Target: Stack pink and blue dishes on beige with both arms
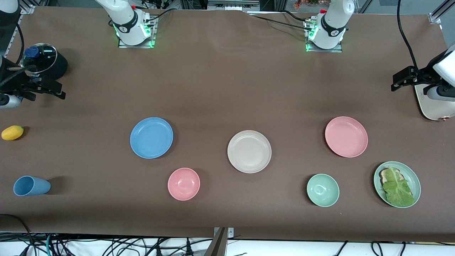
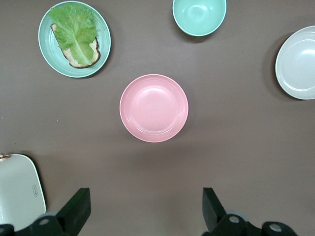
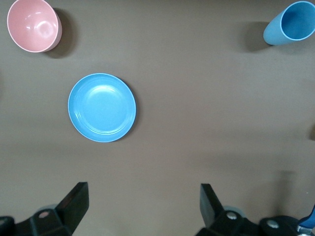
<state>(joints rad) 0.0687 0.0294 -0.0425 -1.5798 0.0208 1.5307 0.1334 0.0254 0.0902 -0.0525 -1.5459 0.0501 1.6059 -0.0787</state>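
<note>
The beige plate (image 1: 249, 151) lies in the middle of the table. The blue plate (image 1: 151, 137) lies toward the right arm's end and also shows in the right wrist view (image 3: 102, 107). The pink plate (image 1: 346, 136) lies toward the left arm's end and shows in the left wrist view (image 2: 154, 107), where the beige plate (image 2: 299, 63) sits at the edge. My left gripper (image 1: 395, 82) (image 2: 146, 204) hangs open at its end of the table, holding nothing. My right gripper (image 1: 58, 90) (image 3: 142, 201) hangs open at the other end, also holding nothing.
A pink bowl (image 1: 183, 184), a green bowl (image 1: 322, 190) and a green plate with lettuce and bread (image 1: 397, 184) lie nearer the front camera. A blue cup (image 1: 31, 185) lies on its side. A yellow fruit (image 1: 12, 132), a lidded pot (image 1: 42, 62) and a white tray (image 1: 432, 106) sit at the table's ends.
</note>
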